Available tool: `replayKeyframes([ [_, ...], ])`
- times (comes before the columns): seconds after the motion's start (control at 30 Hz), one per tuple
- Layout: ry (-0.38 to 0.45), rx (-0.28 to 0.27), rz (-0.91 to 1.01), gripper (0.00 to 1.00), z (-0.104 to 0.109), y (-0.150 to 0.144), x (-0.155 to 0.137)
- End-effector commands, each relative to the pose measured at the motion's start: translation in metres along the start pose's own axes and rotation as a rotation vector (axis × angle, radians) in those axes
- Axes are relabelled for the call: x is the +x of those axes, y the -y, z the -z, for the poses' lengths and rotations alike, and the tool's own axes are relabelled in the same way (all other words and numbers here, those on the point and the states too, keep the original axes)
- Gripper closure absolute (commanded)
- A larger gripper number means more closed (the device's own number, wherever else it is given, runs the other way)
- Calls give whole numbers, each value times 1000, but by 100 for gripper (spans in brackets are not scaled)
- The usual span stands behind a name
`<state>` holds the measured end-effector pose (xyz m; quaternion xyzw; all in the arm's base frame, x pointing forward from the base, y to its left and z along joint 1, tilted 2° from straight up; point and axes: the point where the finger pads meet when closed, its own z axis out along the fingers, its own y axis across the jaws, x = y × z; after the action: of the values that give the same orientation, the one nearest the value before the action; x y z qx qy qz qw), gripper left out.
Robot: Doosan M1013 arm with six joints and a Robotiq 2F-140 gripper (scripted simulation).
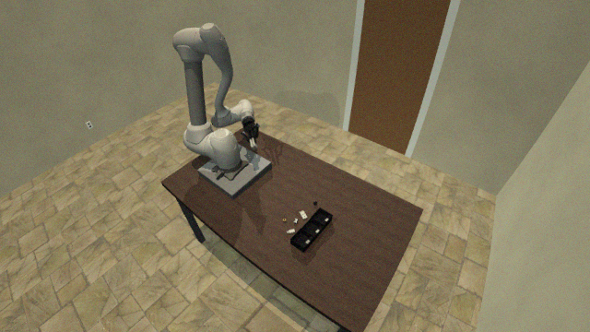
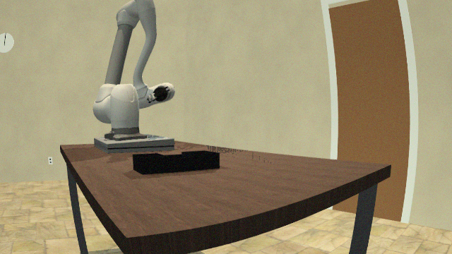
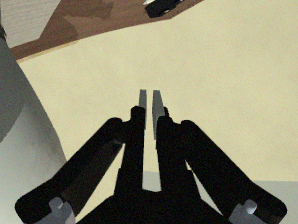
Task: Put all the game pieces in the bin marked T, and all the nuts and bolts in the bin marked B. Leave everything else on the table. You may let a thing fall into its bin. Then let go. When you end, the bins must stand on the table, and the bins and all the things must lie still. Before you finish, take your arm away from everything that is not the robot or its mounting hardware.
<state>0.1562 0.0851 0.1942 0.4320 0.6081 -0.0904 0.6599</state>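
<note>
My gripper (image 1: 253, 144) hangs in the air beside the arm's base at the far end of the table, far from the objects. Its fingers are shut with nothing between them. Several small pieces lie on the table to the left of the bins: a white piece (image 1: 302, 214), a small dark piece (image 1: 315, 202), a yellowish nut-like piece (image 1: 284, 219) and a pale piece (image 1: 290, 231). The bin letters are too small to read.
The arm's grey base plate (image 1: 235, 171) sits on the table's far left corner. A brown door (image 1: 396, 69) stands behind the table. The table edge runs well away from the bins on the near side.
</note>
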Motion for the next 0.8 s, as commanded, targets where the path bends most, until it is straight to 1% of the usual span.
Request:
replayKeyframes([
  [0.0,2,-3,-1,95,-3,11,23],
  [0.07,2,-3,-1,95,-3,11,23],
  [0.1,-1,33,-36,95,-11,7,23],
  [0.17,-7,133,-39,95,-6,17,36],
  [0.2,-9,171,-38,95,-4,22,41],
  [0.27,-12,226,-40,95,-4,22,41],
  [0.3,-14,263,-51,95,-4,24,49],
  [0.37,-20,343,-68,95,-4,24,52],
  [0.4,-23,381,-79,95,-4,25,61],
  [0.47,-23,381,-79,95,-4,25,61],
  [0.5,-29,450,-99,95,-4,23,69],
  [0.53,-33,497,-114,95,-5,23,76],
  [0.6,-40,568,-138,95,-5,23,76],
  [0.63,-43,603,-153,95,-5,19,83],
  [0.7,-50,673,-181,95,-6,18,87],
  [0.77,-58,743,-215,95,-9,11,99],
])
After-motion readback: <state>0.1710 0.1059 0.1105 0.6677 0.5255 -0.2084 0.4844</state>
